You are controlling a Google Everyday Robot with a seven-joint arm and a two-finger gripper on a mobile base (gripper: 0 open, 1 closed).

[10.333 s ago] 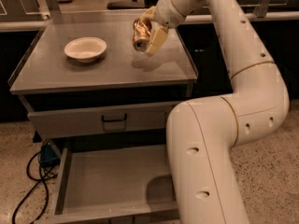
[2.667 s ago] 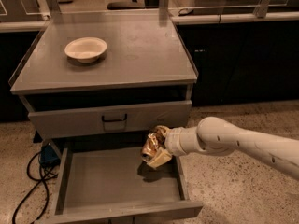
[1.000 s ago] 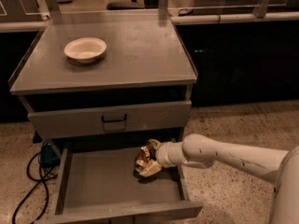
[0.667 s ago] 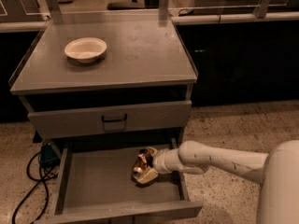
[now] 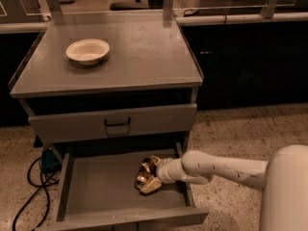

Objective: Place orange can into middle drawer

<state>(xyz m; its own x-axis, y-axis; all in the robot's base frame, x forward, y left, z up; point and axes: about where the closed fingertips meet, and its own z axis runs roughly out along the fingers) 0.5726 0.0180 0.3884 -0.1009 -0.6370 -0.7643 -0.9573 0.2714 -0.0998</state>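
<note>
The orange can (image 5: 143,173) is shiny orange-gold and tilted, low inside the open middle drawer (image 5: 96,189), near its right side. My gripper (image 5: 148,176) reaches in from the right over the drawer's side wall and is opening to let go of the can. The can is at or just above the drawer floor; I cannot tell whether it touches. The white arm (image 5: 226,170) stretches off to the right edge of the view.
A white bowl (image 5: 87,50) sits on the cabinet top (image 5: 139,57). The closed upper drawer front with a black handle (image 5: 117,123) is right above the open drawer. Black cables (image 5: 29,186) lie on the floor at left.
The arm carried the can from the cabinet top down into the open drawer. In the last second the gripper and can have stayed in place inside the drawer.
</note>
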